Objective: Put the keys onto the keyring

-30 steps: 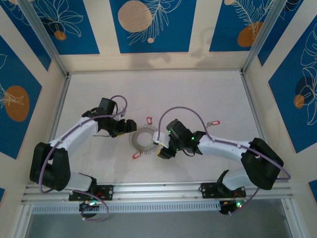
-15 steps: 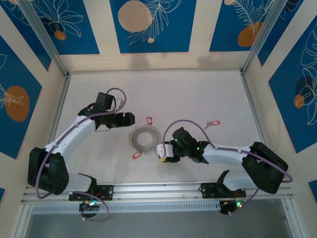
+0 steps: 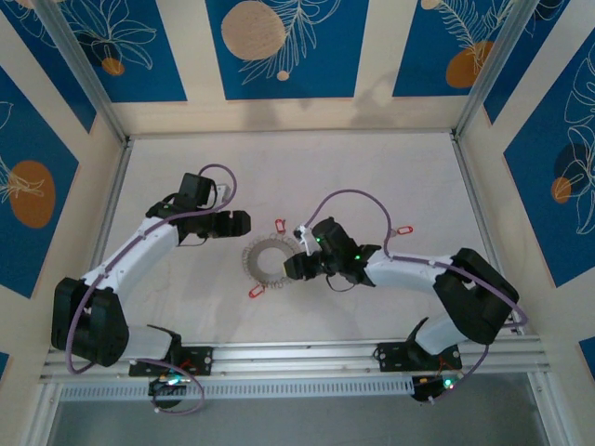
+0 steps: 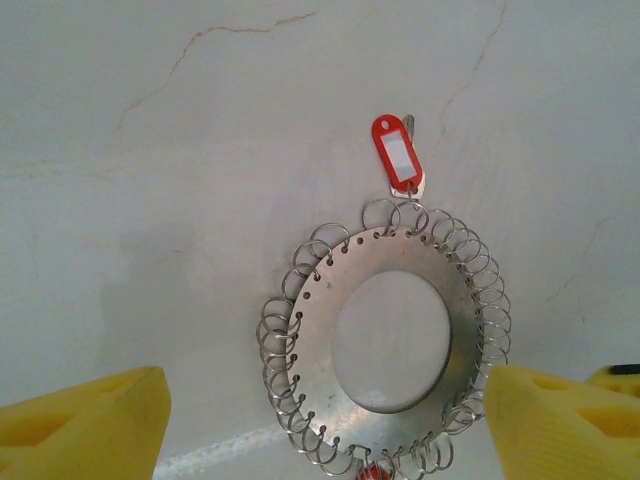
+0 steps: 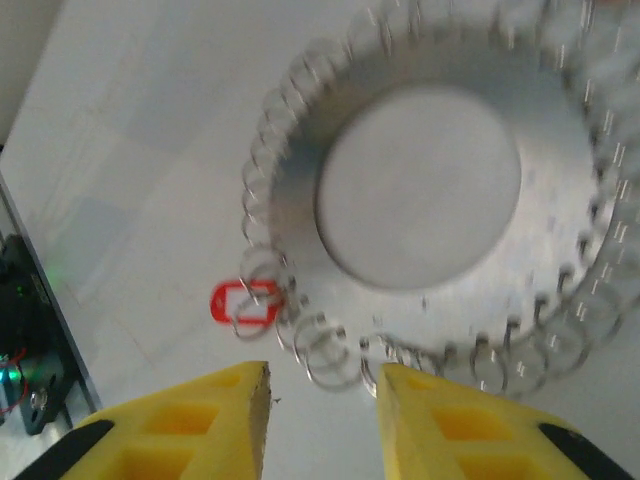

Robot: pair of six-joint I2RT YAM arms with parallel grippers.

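Your keyring (image 3: 270, 259) lies flat on the worktop (image 3: 372, 167), near its middle, between the two arms. Your left gripper (image 3: 244, 223) sits just far-left of it. In the left wrist view this gripper (image 4: 322, 400) is wide open, its yellow fingers (image 4: 80, 425) spread to either side of the keyring (image 4: 320, 330) and holding nothing.

Your right gripper (image 3: 286, 268) is at the ring's near-right edge. In the right wrist view it (image 5: 325, 375) is open by a narrow gap. One of the rim's wire loops lies just ahead of that gap, and you cannot tell whether the fingers (image 5: 180, 425) touch it.

The pale-centred key (image 4: 397, 153) lies at the far rim, its end touching the loops there; from above it (image 3: 280, 226) sits just beyond the ring. The second key (image 3: 256, 291) lies at the near-left rim, and in the right wrist view it (image 5: 243, 303) overlaps a loop. The third key (image 3: 402, 229) lies well apart to the right, beyond the right arm.
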